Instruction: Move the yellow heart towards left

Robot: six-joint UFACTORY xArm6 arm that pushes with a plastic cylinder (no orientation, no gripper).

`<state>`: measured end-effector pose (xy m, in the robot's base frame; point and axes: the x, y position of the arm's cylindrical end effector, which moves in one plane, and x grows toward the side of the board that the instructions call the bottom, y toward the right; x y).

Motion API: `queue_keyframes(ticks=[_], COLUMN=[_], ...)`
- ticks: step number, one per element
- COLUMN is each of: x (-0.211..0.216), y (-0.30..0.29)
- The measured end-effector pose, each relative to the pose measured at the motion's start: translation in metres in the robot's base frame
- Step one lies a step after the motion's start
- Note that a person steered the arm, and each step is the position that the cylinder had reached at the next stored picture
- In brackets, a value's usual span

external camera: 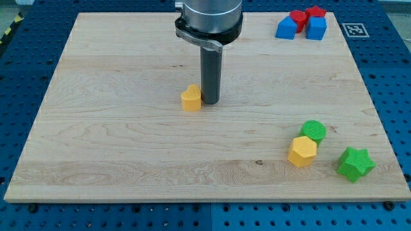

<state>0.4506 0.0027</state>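
Note:
The yellow heart lies near the middle of the wooden board, a little to the view's left of centre. My tip stands right beside it on its right side, touching or nearly touching it. The dark rod rises straight up from the tip to the arm's grey body at the view's top.
A yellow hexagon block, a green round block and a green star sit together at the view's lower right. Two blue blocks and two red blocks cluster at the upper right corner.

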Motion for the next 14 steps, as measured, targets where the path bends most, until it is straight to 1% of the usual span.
queue_keyframes(ticks=[1,3,5,6,7,9,12,14], x=[0.010,0.013,0.013,0.003,-0.020,-0.036,-0.065,-0.110], y=[0.000,-0.004,-0.047,-0.066,-0.074,-0.105,-0.123,-0.123])
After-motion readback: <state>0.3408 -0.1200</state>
